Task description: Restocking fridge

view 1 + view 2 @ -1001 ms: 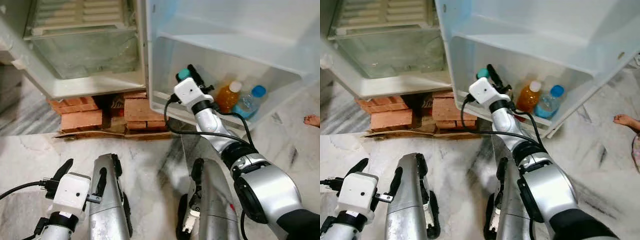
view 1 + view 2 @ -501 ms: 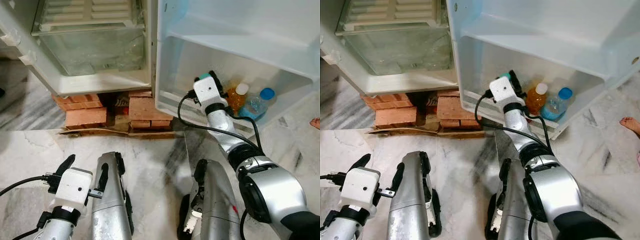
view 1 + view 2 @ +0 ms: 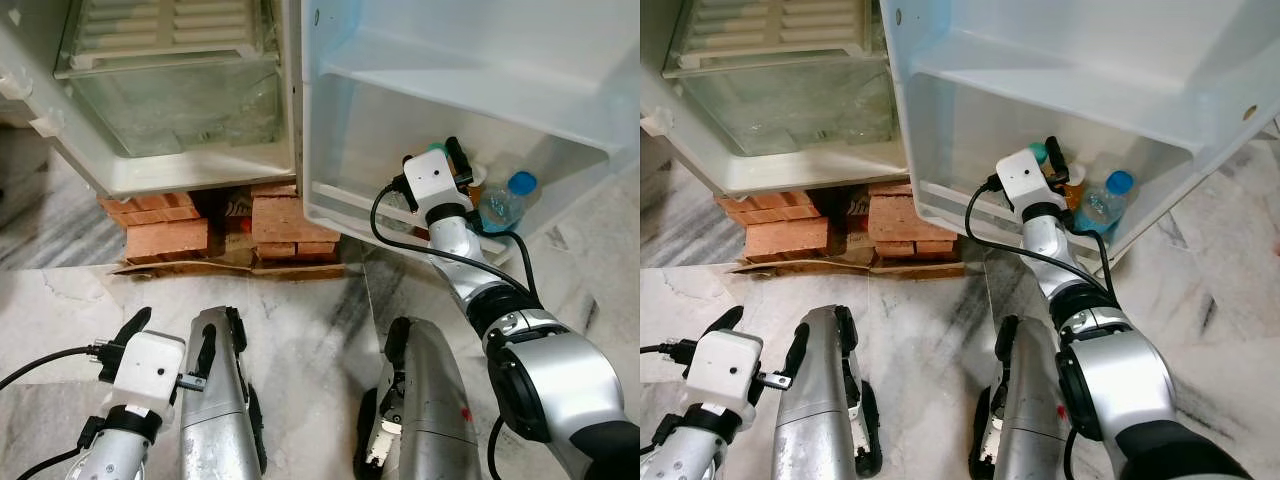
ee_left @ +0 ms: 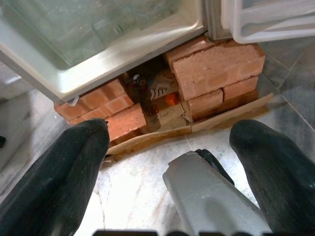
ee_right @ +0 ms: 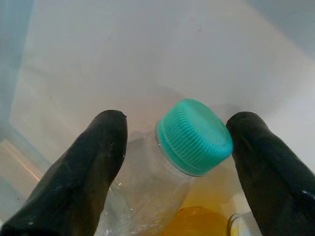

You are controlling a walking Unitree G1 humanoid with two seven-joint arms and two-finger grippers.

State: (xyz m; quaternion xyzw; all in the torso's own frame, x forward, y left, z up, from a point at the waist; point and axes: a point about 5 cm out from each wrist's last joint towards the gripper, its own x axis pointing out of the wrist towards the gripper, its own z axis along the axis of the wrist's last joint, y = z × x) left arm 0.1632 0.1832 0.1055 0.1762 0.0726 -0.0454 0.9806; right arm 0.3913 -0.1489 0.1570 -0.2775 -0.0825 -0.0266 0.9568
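Down inside the lowest bin of the open fridge door (image 3: 560,110), the right gripper (image 3: 452,160) is reached forward on a stretched silver arm, its white wrist block tipped toward the shelf's back wall. From the head views its black fingers stand up around a teal-capped bottle (image 3: 1038,153). Just beyond the gripper, on its outer side, sits an orange-drink bottle (image 3: 1072,184) mostly hidden by the wrist, and past that a clear bottle with a blue cap (image 3: 505,200). A black cable loops from the wrist down across the shelf's front lip. Far back and to the other side, the fridge body (image 3: 180,100) stands open on stacked red bricks (image 3: 290,220) over a marble floor (image 3: 60,300). The left gripper (image 3: 130,335) hangs low beside the robot's left leg, well apart from the fridge.

Through the left wrist view, that gripper's fingers (image 4: 54,172) are spread wide with nothing between them; ahead lie the bricks, the fridge's bottom edge and a silver leg shell.

Through the right wrist view, the two fingers (image 5: 78,177) are parted on either side of the teal cap and clear neck, with a gap showing only on the left side, so nothing is gripped. Orange liquid shows just beneath the cap. No label or writing can be read on any bottle.
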